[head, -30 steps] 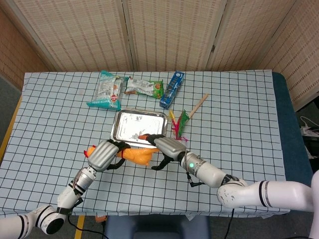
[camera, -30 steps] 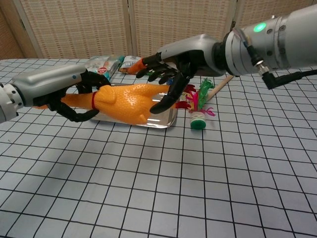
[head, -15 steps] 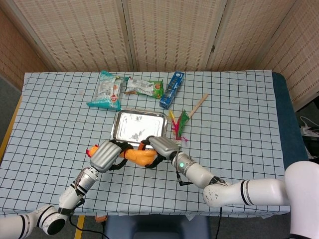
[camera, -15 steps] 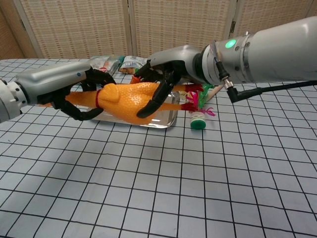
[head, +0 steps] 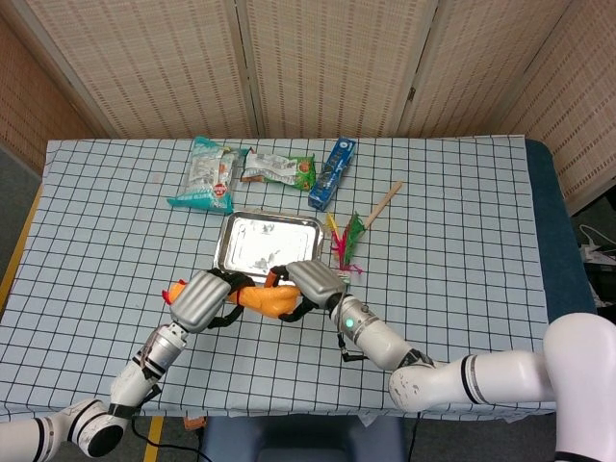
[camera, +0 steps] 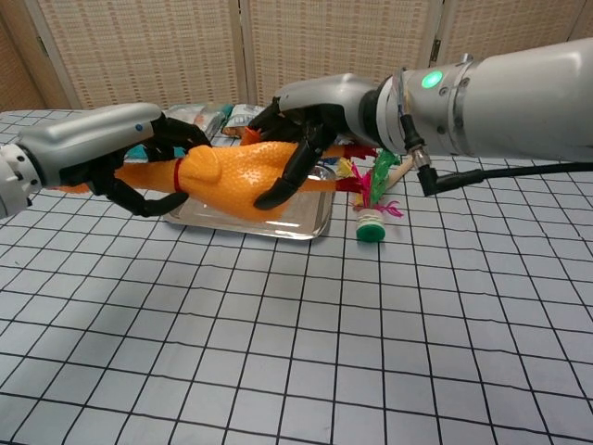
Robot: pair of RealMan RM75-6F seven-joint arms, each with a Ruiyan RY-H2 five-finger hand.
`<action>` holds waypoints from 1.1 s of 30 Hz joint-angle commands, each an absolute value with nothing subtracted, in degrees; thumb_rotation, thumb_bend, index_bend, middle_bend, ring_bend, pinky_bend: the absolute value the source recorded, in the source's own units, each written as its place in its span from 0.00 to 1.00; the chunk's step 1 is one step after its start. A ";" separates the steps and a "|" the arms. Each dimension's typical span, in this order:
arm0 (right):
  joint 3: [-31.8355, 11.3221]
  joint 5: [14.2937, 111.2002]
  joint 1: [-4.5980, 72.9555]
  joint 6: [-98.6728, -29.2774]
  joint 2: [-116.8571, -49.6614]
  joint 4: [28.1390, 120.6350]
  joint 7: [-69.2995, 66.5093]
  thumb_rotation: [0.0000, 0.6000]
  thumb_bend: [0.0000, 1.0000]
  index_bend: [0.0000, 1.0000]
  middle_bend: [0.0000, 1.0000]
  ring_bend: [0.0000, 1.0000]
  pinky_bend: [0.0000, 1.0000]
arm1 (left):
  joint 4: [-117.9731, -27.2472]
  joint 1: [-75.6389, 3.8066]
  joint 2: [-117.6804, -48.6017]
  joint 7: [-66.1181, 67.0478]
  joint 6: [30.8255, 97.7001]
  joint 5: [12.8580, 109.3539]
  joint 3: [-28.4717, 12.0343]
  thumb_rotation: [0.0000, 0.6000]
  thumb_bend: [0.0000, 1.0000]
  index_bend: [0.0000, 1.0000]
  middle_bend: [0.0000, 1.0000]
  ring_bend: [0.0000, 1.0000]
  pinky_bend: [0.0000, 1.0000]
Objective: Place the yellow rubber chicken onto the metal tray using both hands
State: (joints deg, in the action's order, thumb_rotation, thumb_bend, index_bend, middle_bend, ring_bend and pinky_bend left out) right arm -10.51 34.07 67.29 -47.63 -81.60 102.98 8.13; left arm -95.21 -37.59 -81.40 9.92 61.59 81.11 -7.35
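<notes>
The yellow rubber chicken [camera: 232,173] [head: 264,298] hangs above the table, just in front of the metal tray [camera: 306,225] [head: 265,239]. My left hand [camera: 139,167] [head: 205,298] grips its neck end by the red band. Around its body, my right hand [camera: 301,125] [head: 310,281] wraps dark fingers. The chicken lies roughly level, its near part over the tray's front edge in the chest view.
A green and red feathered shuttlecock [camera: 373,199] [head: 345,243] stands right of the tray. Snack packets [head: 207,173] [head: 279,169], a blue box [head: 332,173] and a wooden stick [head: 383,203] lie behind it on the checked cloth.
My right hand has closed around the chicken's body, having hovered with spread fingers before. Both hands now hold the chicken at about the same height over the tray's front edge.
</notes>
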 commanded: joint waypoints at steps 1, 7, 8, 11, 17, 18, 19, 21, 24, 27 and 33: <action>-10.35 36.52 66.83 -40.04 -78.59 104.09 7.25 1.00 0.23 0.00 0.00 0.00 0.04 | -95.33 -37.60 -81.24 9.94 61.59 81.00 -7.36 1.00 0.58 0.88 0.79 0.56 0.46; -10.97 39.02 65.38 -39.31 -76.90 104.69 5.19 1.00 0.16 0.00 0.00 0.00 0.00 | -96.27 -37.51 -80.24 9.07 61.05 80.26 -7.21 1.00 0.58 0.88 0.79 0.56 0.46; -11.10 39.26 65.23 -39.25 -76.66 104.77 4.91 1.00 0.16 0.00 0.00 0.00 0.00 | -96.48 -37.54 -80.01 8.97 60.88 80.12 -7.21 1.00 0.58 0.88 0.79 0.56 0.46; -11.61 39.68 64.79 -38.85 -76.09 104.81 3.77 1.00 0.15 0.00 0.00 0.00 0.00 | -96.92 -37.62 -79.59 9.27 60.73 79.82 -7.29 1.00 0.58 0.88 0.79 0.56 0.46; -11.74 40.19 64.89 -37.67 -76.64 104.05 2.77 1.00 0.15 0.00 0.00 0.00 0.00 | -97.53 -37.92 -79.68 9.81 60.36 79.17 -7.41 1.00 0.58 0.88 0.79 0.56 0.46; -11.69 40.10 65.04 -37.65 -76.90 103.91 2.82 1.00 0.15 0.00 0.00 0.00 0.00 | -97.57 -37.98 -79.73 9.82 60.29 79.07 -7.45 1.00 0.58 0.88 0.79 0.56 0.46; -11.52 39.83 65.26 -38.06 -77.31 103.75 3.18 1.00 0.15 0.00 0.00 0.00 0.02 | -97.57 -38.04 -79.78 9.86 60.20 79.00 -7.43 1.00 0.58 0.88 0.80 0.56 0.46; -11.42 39.22 65.59 -38.61 -78.01 103.80 3.51 1.00 0.15 0.01 0.02 0.03 0.14 | -97.61 -38.13 -79.84 9.77 60.15 78.83 -7.54 1.00 0.58 0.88 0.79 0.56 0.46; -11.19 38.65 66.00 -39.22 -78.70 103.68 4.12 1.00 0.16 0.29 0.27 0.32 0.52 | -97.71 -38.21 -79.76 9.73 60.11 78.64 -7.62 1.00 0.58 0.88 0.79 0.56 0.46; -10.38 37.96 66.48 -42.56 -79.82 103.64 6.79 1.00 0.25 0.67 0.52 0.59 0.84 | -97.96 -38.18 -79.50 9.57 60.28 78.61 -7.68 1.00 0.57 0.88 0.79 0.56 0.46; -10.61 36.51 66.40 -46.56 -81.13 104.11 8.48 1.00 0.38 0.97 0.75 0.83 1.00 | -98.19 -38.13 -79.34 9.60 60.41 78.75 -7.55 1.00 0.57 0.88 0.80 0.56 0.46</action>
State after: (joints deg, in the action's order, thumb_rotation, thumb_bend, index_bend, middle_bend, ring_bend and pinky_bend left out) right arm -10.52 37.12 66.39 -45.54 -80.59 103.92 7.96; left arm -98.20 -38.13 -79.34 9.60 60.41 78.75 -7.55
